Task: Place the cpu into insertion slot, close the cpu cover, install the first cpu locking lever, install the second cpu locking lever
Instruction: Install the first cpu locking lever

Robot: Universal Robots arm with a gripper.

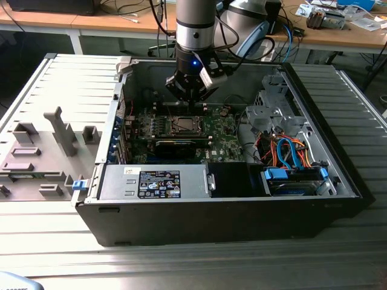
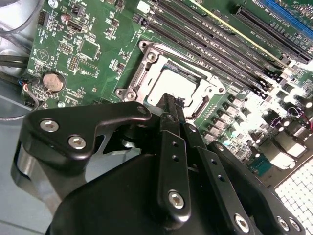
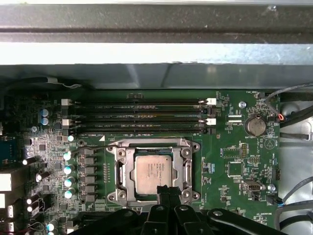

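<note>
Grey-beige cpu (image 3: 152,172) sits in insertion slot (image 3: 152,169), print illegible, beneath gripper (image 3: 166,192).

We see even, soft room light in the exterior view, with the ribbed tabletop (image 1: 54,84) bright and pale while the inside of the computer case (image 1: 338,175) sinks into shadow. A small blue light glows on the arm (image 1: 195,61). In the second wrist view the gripper (image 2: 171,100) is dark with dull highlights on its screws, and the cpu (image 2: 171,84) glares nearly white. In the first wrist view the green circuit board (image 3: 234,147) is evenly lit and sharp; the case wall (image 3: 156,54) above it is washed out.
</note>
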